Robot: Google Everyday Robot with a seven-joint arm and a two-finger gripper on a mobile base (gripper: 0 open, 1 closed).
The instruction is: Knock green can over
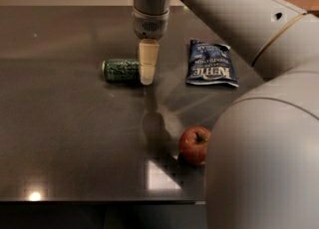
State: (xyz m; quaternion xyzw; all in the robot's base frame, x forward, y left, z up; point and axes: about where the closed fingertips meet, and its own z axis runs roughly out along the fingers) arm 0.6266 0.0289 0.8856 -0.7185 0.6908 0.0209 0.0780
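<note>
1. At the table's middle, the gripper [146, 77] hangs straight down from the wrist, its pale tip against, or just beside, the right end of the green can [121, 70]. Whether it is released or clenched cannot be told from this angle; it does not look wrapped around the can.
2. The green can lies on its side on the dark table [65, 138], long axis running left to right, so the knock-over looks done. The main risk now is undoing a tidy result: a sideways drag from the gripper could shove the can along the surface.
3. A can on its side rolls freely. Any nudge toward or away from the camera could send it rolling across the smooth top, perhaps to an edge.
4. The chip bag [210, 63] lies near the gripper's other side. A swing that way would push it.
5. The apple [195, 145] sits just beside the arm's [259, 173] bulky near link, and a careless retreat could bump it.
</note>
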